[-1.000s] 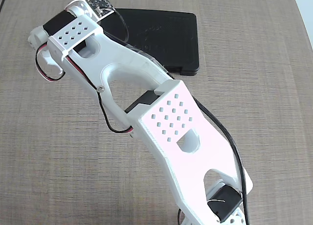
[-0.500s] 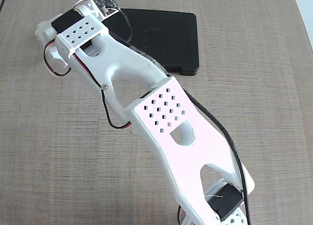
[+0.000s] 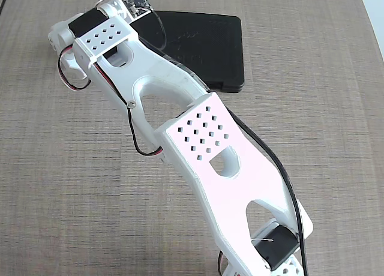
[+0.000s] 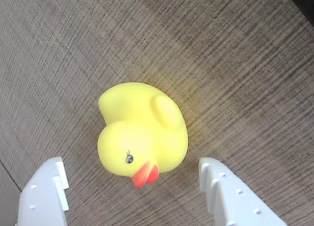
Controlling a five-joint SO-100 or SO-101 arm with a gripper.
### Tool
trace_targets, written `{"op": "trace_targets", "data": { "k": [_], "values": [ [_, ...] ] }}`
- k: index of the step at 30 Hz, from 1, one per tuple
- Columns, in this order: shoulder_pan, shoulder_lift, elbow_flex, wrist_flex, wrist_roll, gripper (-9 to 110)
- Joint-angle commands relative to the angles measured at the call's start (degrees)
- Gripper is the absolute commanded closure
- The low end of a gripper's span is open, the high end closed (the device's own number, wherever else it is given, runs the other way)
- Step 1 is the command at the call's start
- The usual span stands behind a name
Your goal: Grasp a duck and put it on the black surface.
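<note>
Duck [image 4: 142, 132], yellow, on the wood-grain table [image 4: 235, 64] just ahead of the spread, empty gripper [image 4: 135, 194], left finger [image 4: 46, 194] to right finger [image 4: 230, 196]; advise lowering squarely so both flank the body before pinching; black slab [image 3: 204, 45] lies apart.

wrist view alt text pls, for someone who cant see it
A small yellow rubber duck with a red-orange beak sits on a brown woodgrain table, seen from above. The open tool hangs over it, with one white finger at the bottom left and the other at the bottom right, neither touching the duck.
</note>
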Motion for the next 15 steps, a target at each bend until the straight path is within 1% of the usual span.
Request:
{"op": "trace_targets", "data": {
  "k": [1,8,11,15],
  "values": [
    [1.14,0.53,-3.43,-0.62,0.00,81],
    [1.23,0.53,-3.43,-0.88,0.00,98],
    [1.23,0.53,-3.43,-0.88,-0.09,102],
    [1.23,0.53,-3.43,-0.88,-0.09,101]
  ]
}}
